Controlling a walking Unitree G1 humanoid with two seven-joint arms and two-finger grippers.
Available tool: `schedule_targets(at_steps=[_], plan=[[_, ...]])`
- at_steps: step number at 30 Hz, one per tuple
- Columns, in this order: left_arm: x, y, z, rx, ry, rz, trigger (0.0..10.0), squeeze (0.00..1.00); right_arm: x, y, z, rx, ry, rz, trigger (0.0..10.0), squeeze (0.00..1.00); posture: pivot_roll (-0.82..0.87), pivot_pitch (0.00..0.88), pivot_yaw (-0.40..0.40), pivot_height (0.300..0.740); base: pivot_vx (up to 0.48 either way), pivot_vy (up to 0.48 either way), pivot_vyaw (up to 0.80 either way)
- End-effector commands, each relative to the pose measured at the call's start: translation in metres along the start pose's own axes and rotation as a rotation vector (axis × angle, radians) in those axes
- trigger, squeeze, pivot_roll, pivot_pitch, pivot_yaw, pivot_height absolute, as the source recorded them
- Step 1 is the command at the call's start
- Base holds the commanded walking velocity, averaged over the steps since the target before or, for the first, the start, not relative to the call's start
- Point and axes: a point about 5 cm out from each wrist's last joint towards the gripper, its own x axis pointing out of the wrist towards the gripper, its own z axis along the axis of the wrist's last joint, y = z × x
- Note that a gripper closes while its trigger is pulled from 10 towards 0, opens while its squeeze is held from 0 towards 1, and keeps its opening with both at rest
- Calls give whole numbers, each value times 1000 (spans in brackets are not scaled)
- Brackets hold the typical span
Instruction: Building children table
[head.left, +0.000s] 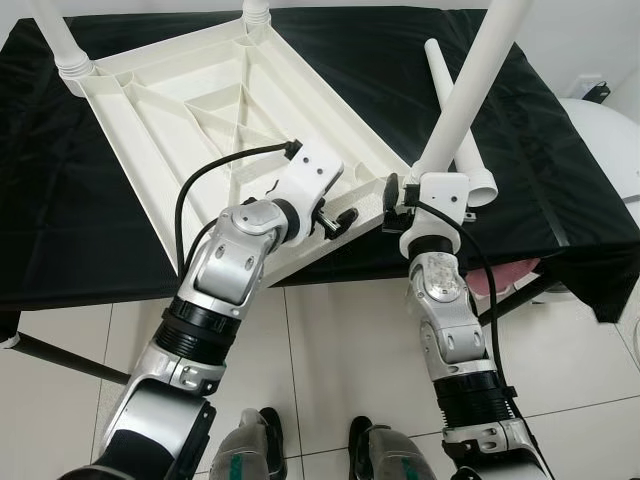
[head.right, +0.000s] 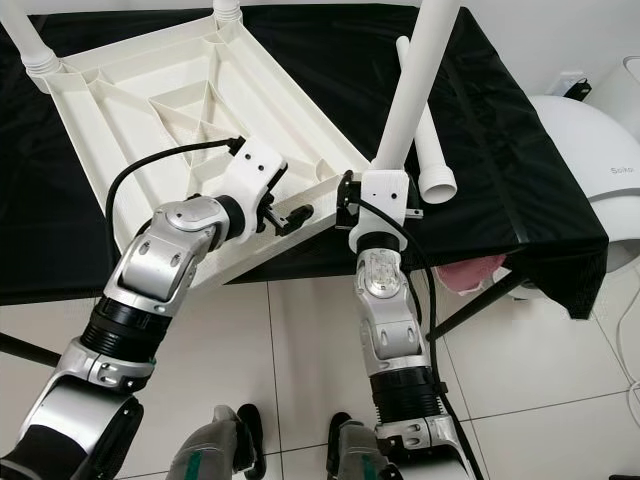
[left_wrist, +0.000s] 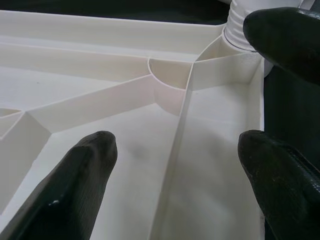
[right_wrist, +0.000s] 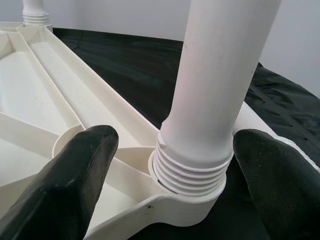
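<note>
Nearest your camera: the robot's own feet at 6 o'clock, then both silver forearms rising toward the work.

Task item: white table leg (right_wrist: 215, 75), seated in the near corner socket of the upturned tabletop (head.left: 200, 110). Threads at its base are exposed above the socket collar, so you should judge it not fully screwed home. Long axis runs from the socket up toward 1 o'clock in the head view, tilted away from you, free end out of frame.

Right gripper (right_wrist: 170, 165): fingers spread wide, one either side of the leg's threaded base, holding nothing. The leg sits off-centre between them, close to the right-hand finger; closing would grasp it. This arm is the farther one.

Left gripper (head.left: 335, 222): also spread and holding nothing, poised over the ribbed underside just at 9 o'clock of the socket, placed to brace the tabletop.

Outward: a spare leg (head.left: 458, 125) lies on the black cloth (head.left: 560, 170) at 2 o'clock, long axis 12-to-5. Two more legs stand at the far corners.
</note>
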Motion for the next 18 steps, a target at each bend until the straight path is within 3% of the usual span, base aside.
schedule_targets(at_steps=[1,18], plan=[[2,1,0,10,5,32,10000,0,-3,-2,-2,-2,11,-2,10000,0,-70,199,6,740,0,0,0],[4,8,-4,30,17,33,10000,0,-14,-14,-3,-17,22,-39,10000,0,-81,199,29,740,0,0,0]])
